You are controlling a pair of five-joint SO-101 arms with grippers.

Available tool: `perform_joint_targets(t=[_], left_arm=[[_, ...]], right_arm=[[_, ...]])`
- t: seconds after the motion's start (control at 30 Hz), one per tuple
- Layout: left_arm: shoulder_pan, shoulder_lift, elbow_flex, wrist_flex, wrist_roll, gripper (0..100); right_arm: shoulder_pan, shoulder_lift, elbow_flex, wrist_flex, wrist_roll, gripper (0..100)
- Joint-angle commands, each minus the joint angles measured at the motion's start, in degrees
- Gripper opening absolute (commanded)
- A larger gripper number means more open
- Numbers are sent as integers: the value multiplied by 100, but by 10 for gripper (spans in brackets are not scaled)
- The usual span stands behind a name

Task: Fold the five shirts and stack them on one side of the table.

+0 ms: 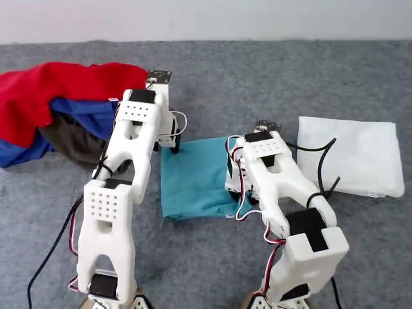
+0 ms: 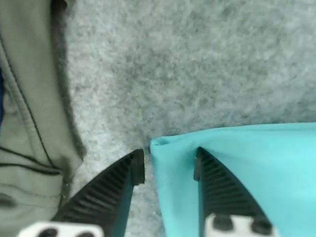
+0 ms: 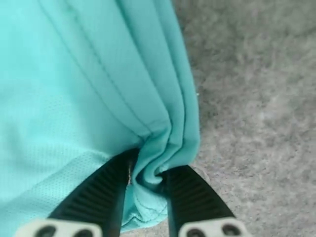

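Right gripper pinches the teal shirt (left gripper open astride its corner).

Finding no readable text, label, brand, number or sign anywhere.
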Motion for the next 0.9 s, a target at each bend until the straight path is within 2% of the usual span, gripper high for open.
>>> perform_joint_targets(t=[0.0,0.17,0.33,0.67,0.8,0.87], left_arm=[[-9,413,-884,527,35,166],[53,1108,-2123,1134,35,156],[132,1266,-2387,1169,62,20],[158,1240,-2580,1152,114,12],[237,1029,-3371,1169,844,12],[484,818,-3688,1160,923,12]], right_arm=[[92,75,70,-92,79,9],[92,75,70,-92,79,9],[92,66,70,-84,211,9],[101,4,44,-84,264,9],[84,-57,-53,-66,273,9],[110,-198,-220,-31,273,9]])
